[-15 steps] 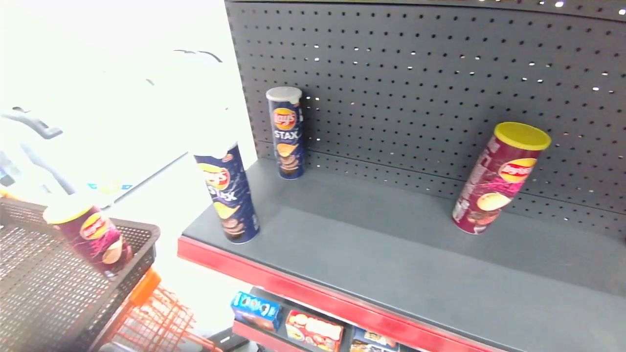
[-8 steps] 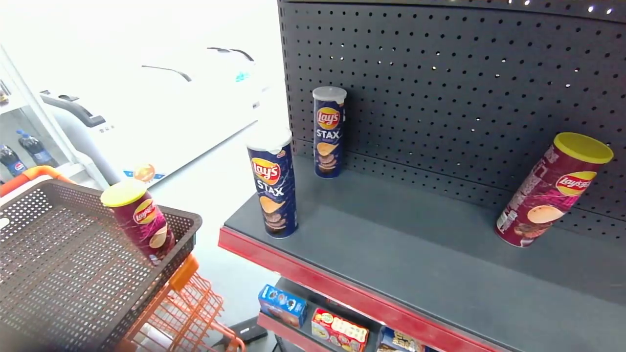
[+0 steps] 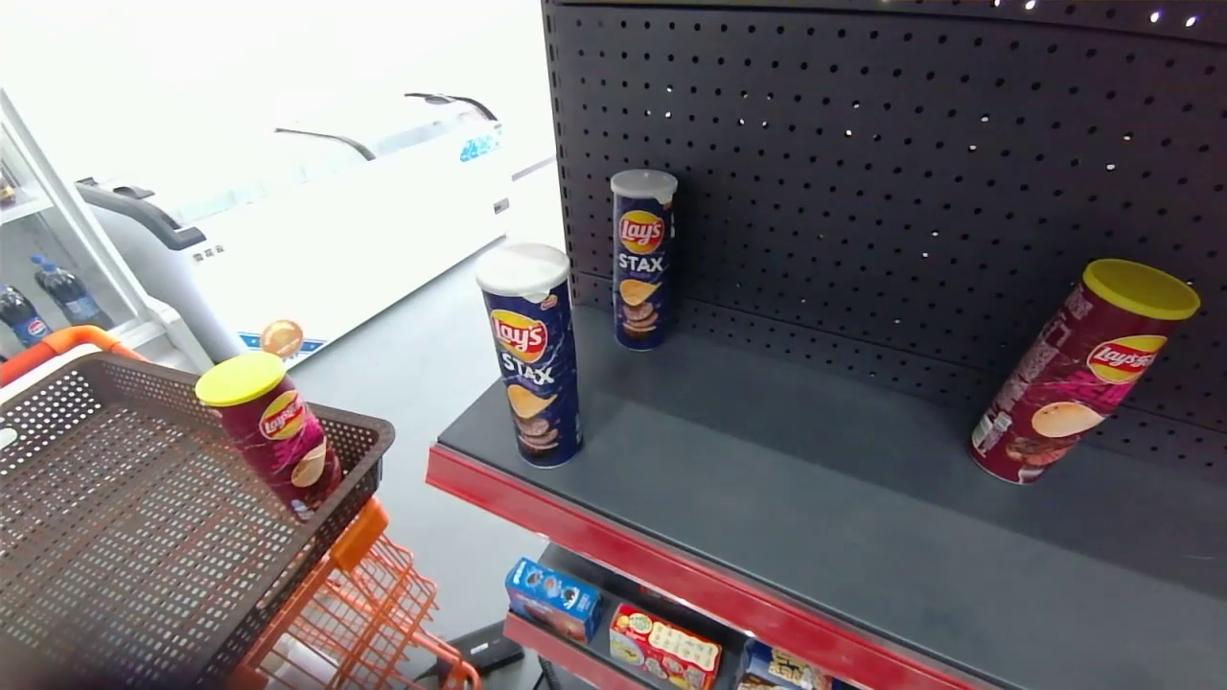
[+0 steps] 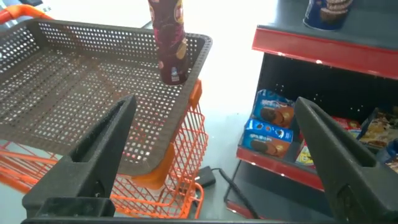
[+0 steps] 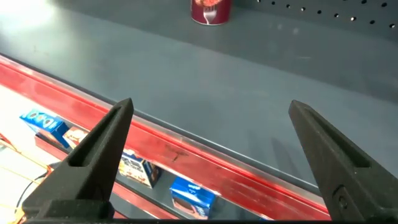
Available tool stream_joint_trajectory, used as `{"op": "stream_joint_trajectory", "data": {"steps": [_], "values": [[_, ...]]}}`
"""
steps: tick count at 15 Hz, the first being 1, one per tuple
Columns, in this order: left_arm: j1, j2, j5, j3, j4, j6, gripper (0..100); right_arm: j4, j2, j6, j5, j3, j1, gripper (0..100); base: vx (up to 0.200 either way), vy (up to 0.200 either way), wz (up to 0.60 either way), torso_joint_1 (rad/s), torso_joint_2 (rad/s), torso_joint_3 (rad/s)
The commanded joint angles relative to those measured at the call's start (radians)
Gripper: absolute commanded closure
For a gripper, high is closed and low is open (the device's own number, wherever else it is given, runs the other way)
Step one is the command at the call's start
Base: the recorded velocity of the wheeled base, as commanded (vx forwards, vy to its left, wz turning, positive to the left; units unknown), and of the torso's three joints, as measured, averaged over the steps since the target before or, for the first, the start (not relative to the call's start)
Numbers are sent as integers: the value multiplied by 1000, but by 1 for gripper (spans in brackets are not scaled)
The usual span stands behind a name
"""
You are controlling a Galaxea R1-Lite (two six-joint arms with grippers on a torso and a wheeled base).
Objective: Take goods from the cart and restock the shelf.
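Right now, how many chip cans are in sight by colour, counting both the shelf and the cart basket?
Blue cans: 2, the front blue can and the rear blue can, both on the shelf.
Maroon cans: 2, the shelf maroon can and the basket maroon can in the cart basket.
Total: 4.
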Motion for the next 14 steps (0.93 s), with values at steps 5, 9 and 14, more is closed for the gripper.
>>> {"op": "stream_joint_trajectory", "data": {"steps": [5, 9, 14], "values": [[-60, 454, 204, -251, 44, -17, 0, 0, 1, 0, 1, 0, 0, 0, 0, 0, 0, 0, 0, 0], [71, 658, 158, -328, 38, -83, 0, 0, 1, 0, 1, 0, 2, 0, 0, 0, 0, 0, 0, 0], [255, 1053, -33, -351, -260, -43, 0, 0, 1, 0, 1, 0, 0, 0, 0, 0, 0, 0, 0, 0]]}}
